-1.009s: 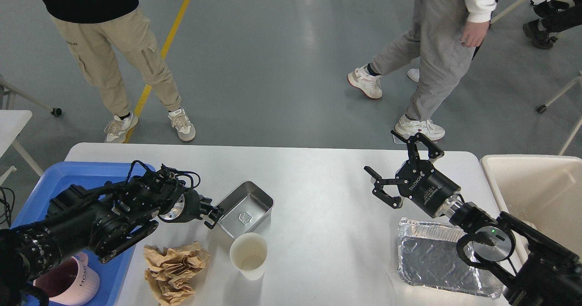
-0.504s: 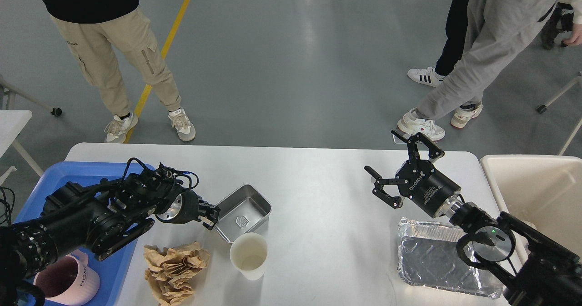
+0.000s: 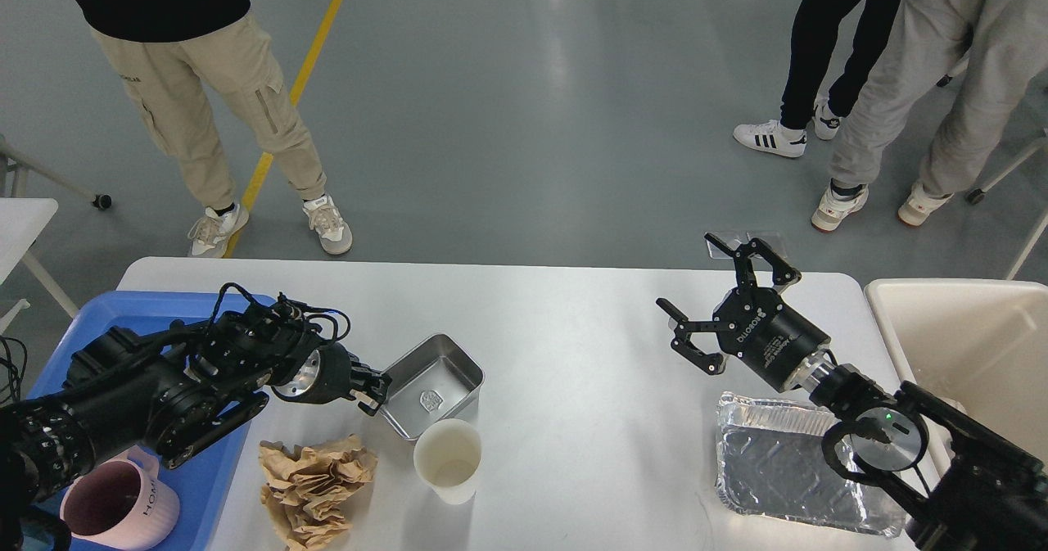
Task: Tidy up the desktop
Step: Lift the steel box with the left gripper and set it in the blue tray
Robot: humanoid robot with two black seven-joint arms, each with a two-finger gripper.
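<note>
Fingers of my left gripper pinch the steel tray rim, which still rests on the desktop; my right gripper hovers, spread wide.

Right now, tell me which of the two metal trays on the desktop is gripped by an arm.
The small stainless steel tray: the left gripper pinches its near-left rim. The crinkled foil tray lies untouched.

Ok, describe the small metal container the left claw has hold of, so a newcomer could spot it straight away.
Start at the white desktop and look to its left half, just right of the blue tray. There the left claw grips the near-left corner of a small steel pan. It is the only shiny, rigid, rectangular dish there; next to it are a white paper cup and crumpled brown paper.
</note>
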